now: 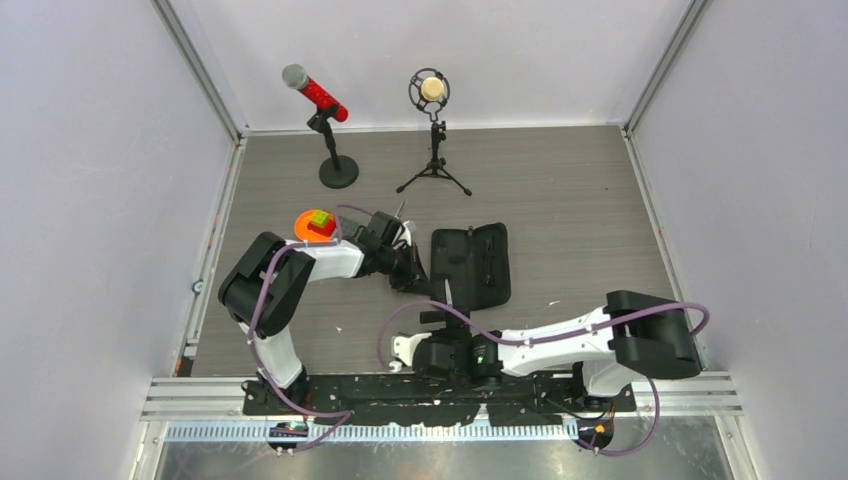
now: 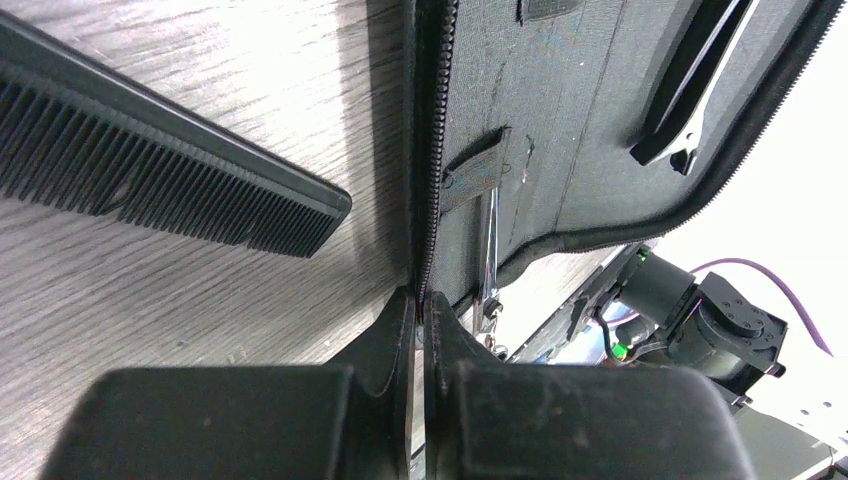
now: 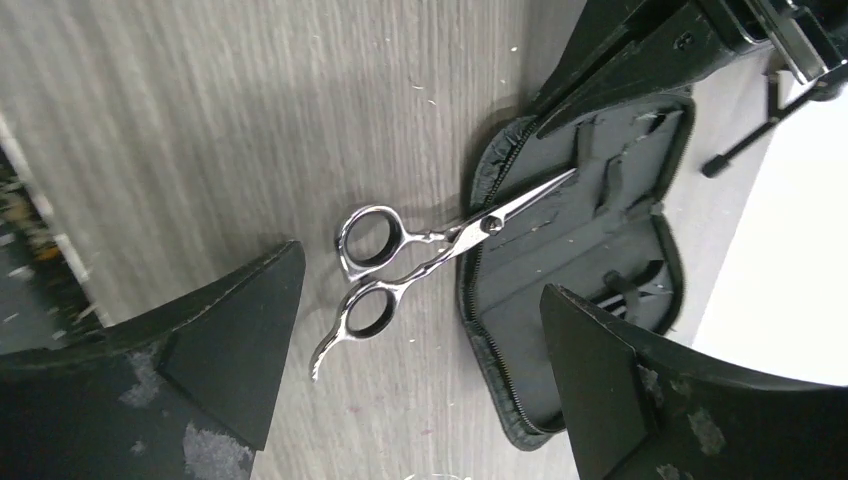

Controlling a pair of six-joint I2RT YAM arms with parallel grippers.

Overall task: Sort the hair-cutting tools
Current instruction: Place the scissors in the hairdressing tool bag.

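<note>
The black zip case (image 1: 470, 262) lies open in the middle of the table. My left gripper (image 1: 412, 275) is shut on its left zip edge (image 2: 428, 150), with the fingers (image 2: 385, 335) pinching the zipper at table level. A black comb (image 2: 150, 165) lies on the table just left of the case. Silver scissors (image 3: 400, 262) lie with their ring handles on the table and their blades over the case (image 3: 590, 250). My right gripper (image 3: 420, 275) is open above the scissors' handles and near the case's front edge (image 1: 447, 310). A black clip (image 2: 690, 90) sits inside the case.
A red microphone (image 1: 320, 95) on a round base and a cream microphone (image 1: 432, 90) on a tripod stand at the back. An orange disc with small blocks (image 1: 317, 224) sits beside the left arm. White walls enclose the table on three sides.
</note>
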